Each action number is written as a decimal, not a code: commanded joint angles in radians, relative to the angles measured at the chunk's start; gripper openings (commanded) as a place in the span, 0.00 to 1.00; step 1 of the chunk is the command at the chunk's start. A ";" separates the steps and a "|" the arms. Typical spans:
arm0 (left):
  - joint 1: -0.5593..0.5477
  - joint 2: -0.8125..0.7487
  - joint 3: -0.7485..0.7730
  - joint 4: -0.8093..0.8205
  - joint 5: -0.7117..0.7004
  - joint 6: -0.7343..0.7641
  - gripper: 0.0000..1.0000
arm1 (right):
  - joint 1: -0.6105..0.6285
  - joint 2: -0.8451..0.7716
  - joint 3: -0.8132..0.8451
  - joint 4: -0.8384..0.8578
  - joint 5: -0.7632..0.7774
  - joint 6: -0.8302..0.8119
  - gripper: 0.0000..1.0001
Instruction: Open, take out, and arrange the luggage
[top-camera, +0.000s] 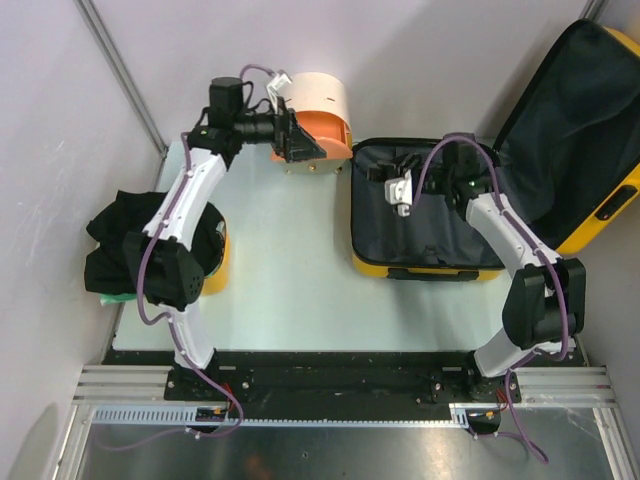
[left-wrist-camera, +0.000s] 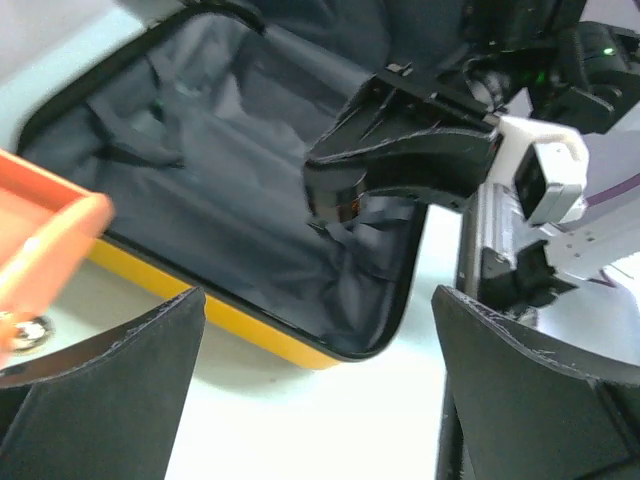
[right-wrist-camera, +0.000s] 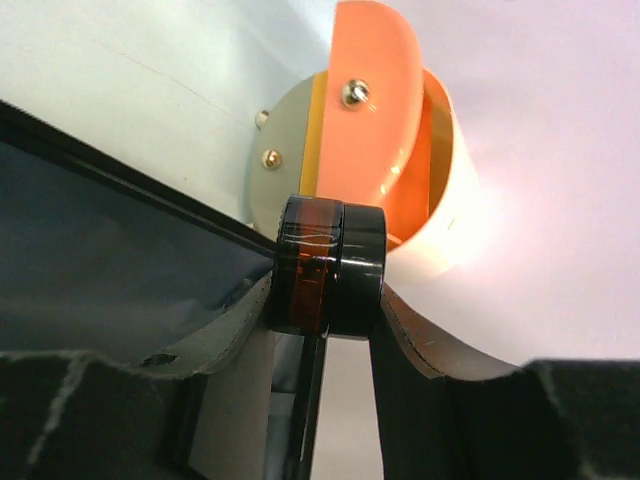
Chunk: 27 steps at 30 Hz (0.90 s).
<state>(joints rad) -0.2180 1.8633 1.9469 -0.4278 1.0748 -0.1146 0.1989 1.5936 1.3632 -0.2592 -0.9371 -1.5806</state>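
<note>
Pale table (top-camera: 290, 260), open luggage (top-camera: 380, 225) R, cream-orange cylinder (top-camera: 320, 105) rear, yellow tub (top-camera: 218, 268) L

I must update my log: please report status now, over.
Left gripper open, empty. Right gripper shut on small amber jar over open luggage. Cream-orange container close beside.

The top external camera looks down from above and behind my bases, taking in the whole table (top-camera: 290, 290). My left wrist camera faces right, past my left fingers (left-wrist-camera: 100, 400), close on the open luggage (left-wrist-camera: 230, 180) and my right gripper (left-wrist-camera: 340, 195). My right wrist camera faces the opposite way, hard against the black-and-amber roll (right-wrist-camera: 330, 265) pinched in my right fingers (right-wrist-camera: 460, 430), with the cream-and-orange container (right-wrist-camera: 370, 130) behind. All three views share the luggage rim.
</note>
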 joint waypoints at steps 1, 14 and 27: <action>-0.055 0.016 0.030 -0.104 0.059 0.012 1.00 | 0.030 -0.063 -0.096 0.201 -0.063 -0.238 0.08; -0.262 0.116 0.356 -0.798 -0.199 0.636 1.00 | 0.036 -0.129 -0.145 -0.087 -0.321 -0.818 0.07; -0.333 0.135 0.357 -0.816 -0.138 0.655 1.00 | 0.059 -0.142 -0.147 -0.318 -0.301 -1.047 0.05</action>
<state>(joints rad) -0.5308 2.0045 2.2616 -1.2232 0.8810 0.4568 0.2470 1.4799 1.2137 -0.5354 -1.1988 -1.9774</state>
